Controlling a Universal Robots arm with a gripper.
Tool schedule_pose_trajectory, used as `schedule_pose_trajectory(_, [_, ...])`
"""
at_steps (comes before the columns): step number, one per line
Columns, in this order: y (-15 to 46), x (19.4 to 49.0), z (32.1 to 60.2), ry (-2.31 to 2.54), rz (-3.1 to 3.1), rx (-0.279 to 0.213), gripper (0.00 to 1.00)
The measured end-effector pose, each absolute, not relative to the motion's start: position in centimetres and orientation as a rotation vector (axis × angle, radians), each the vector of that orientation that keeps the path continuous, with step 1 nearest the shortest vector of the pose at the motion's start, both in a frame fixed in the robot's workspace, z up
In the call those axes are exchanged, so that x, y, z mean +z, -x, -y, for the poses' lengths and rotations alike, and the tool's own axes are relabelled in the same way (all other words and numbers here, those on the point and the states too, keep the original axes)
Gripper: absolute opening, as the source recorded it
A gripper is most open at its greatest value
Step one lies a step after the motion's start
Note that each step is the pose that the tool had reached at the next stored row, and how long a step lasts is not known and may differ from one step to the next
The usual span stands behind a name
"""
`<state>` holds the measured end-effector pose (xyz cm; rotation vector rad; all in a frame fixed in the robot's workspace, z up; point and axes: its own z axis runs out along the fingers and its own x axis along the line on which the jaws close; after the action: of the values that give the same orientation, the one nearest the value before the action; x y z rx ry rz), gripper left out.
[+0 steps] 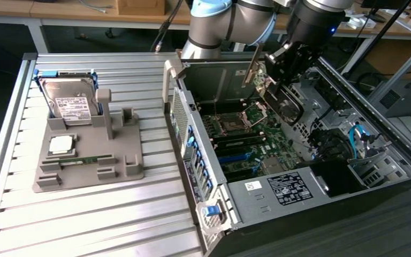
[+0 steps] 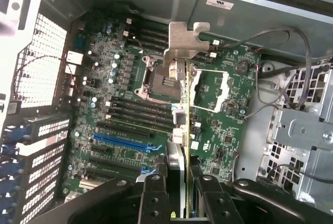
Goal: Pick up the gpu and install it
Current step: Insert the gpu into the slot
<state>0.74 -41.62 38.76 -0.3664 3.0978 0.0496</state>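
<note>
The gpu [image 1: 282, 99] hangs edge-down over the open computer case [image 1: 284, 184]; its black round-fan cooler faces the exterior camera and its silver bracket [image 1: 251, 68] points toward the case's back wall. My gripper [image 1: 293, 60] is shut on the card's upper edge. In the wrist view the gpu [image 2: 181, 112] runs edge-on away from my gripper [image 2: 182, 198], ending in the bracket [image 2: 185, 38], with a black finger [image 2: 154, 195] on either side. Below it lies the green motherboard [image 2: 218, 125] with its blue slot [image 2: 125, 142]; the card is above the board, not touching it.
A grey holder tray [image 1: 84, 171] on the slatted table at the exterior view's left carries a silver hard drive [image 1: 73, 101], a processor chip [image 1: 61, 143] and a narrow memory stick [image 1: 84, 159]. Cables and a drive cage [image 2: 302, 130] crowd one side of the case.
</note>
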Motion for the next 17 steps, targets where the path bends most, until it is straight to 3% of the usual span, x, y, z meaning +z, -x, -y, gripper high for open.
schedule_pose_trajectory(17, [-0.75,38.73,41.62,0.665,-3.051,0.053,0.27])
